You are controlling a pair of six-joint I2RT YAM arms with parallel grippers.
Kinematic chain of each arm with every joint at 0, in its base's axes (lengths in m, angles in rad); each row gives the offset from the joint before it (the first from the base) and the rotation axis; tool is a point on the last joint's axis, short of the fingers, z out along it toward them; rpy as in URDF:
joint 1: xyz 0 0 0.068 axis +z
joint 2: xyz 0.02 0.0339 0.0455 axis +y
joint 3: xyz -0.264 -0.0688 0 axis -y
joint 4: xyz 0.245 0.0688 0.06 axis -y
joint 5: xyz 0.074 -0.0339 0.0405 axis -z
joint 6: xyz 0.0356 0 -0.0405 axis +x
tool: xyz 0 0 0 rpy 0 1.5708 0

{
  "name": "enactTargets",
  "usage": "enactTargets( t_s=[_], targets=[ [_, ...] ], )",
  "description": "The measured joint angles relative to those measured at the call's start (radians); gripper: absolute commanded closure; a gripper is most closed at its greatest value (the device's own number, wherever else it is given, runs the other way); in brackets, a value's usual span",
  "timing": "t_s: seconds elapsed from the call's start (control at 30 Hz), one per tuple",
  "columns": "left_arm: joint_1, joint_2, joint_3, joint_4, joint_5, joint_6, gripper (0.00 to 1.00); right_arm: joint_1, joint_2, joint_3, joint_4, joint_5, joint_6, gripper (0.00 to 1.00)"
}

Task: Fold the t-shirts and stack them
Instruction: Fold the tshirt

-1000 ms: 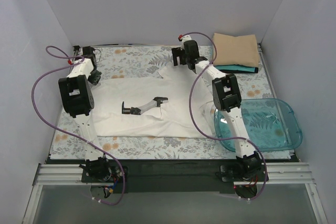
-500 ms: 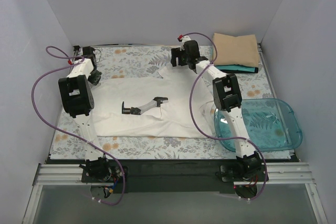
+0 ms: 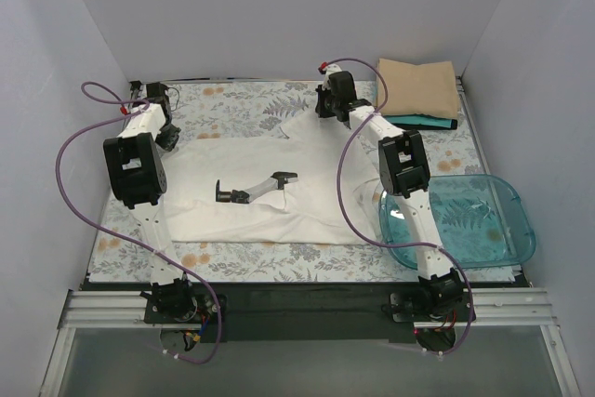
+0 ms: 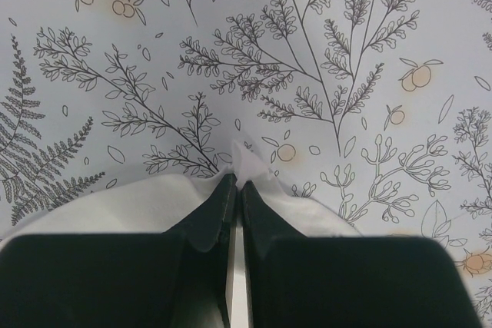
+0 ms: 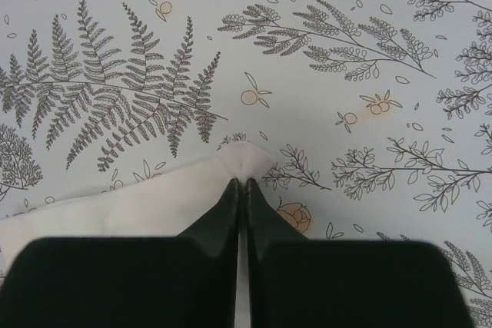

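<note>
A plain off-white t-shirt [image 3: 209, 174] lies spread flat on the floral table cover. My left gripper [image 3: 168, 138] is at the shirt's far left corner. In the left wrist view the left gripper [image 4: 235, 183] is shut, with a peak of the t-shirt [image 4: 115, 205] pinched between its tips. My right gripper [image 3: 337, 116] is at the far right corner. The right wrist view shows the right gripper [image 5: 240, 182] shut on a small point of the t-shirt [image 5: 138, 205]. A folded tan t-shirt [image 3: 418, 86] sits on a teal one [image 3: 423, 122] at the back right.
A clear blue plastic tub [image 3: 521, 202] stands at the right, beside the right arm's base. A small black-and-white shape [image 3: 253, 188] shows on the middle of the spread shirt. White walls close in the table on three sides.
My right gripper has shut on the shirt's far right corner and shifted slightly. The left arm has not moved.
</note>
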Motion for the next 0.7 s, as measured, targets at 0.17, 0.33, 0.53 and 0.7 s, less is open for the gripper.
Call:
enactTargets(
  t_s=[0.17, 0.33, 0.53, 0.7],
  targets=[
    [0.0, -0.002, 0.0, -0.004, 0.0, -0.001, 1.0, 0.0, -0.005, 0.006, -0.02, -0.006, -0.011, 0.99],
    [0.0, -0.044, -0.066, 0.008, 0.006, -0.005, 1.0, 0.005, -0.07, -0.062, -0.038, -0.077, -0.068, 0.99],
    [0.0, -0.138, -0.179, 0.019, 0.01, -0.012, 1.0, 0.021, -0.366, -0.432, 0.036, -0.175, -0.108, 0.99],
    [0.0, -0.213, -0.252, 0.055, 0.019, -0.012, 1.0, 0.032, -0.568, -0.646, 0.135, -0.231, -0.117, 0.99]
  ],
)
